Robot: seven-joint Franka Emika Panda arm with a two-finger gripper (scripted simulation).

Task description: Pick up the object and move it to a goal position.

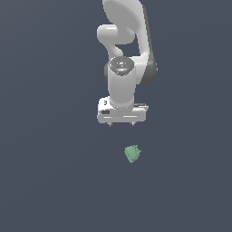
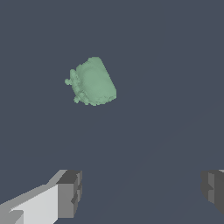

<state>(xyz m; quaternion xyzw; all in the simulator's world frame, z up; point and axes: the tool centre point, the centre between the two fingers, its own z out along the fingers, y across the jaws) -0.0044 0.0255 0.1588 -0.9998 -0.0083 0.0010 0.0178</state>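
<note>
Below the gripper (image 1: 121,124), apart: pale-green object (image 1: 132,154) on dark worktop (image 1: 50,181). Fingers spread wide, holding nothing. Approach step, by the look of it; next, centring over the chunk, descending, then clamping.

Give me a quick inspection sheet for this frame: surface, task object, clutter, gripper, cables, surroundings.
Surface: plain dark grey-blue floor, uniform, no markings.
Job's things: small pale-green lumpy chunk lying free on the floor, untouched; no goal marker seen.
Clutter: nothing seen.
Grippers: gripper open, fingers spread wide, nothing between them; the chunk lies ahead of the fingers in the wrist view, not between them.
Cables: nothing seen.
Surroundings: only the white arm; the background matches the floor.
</note>
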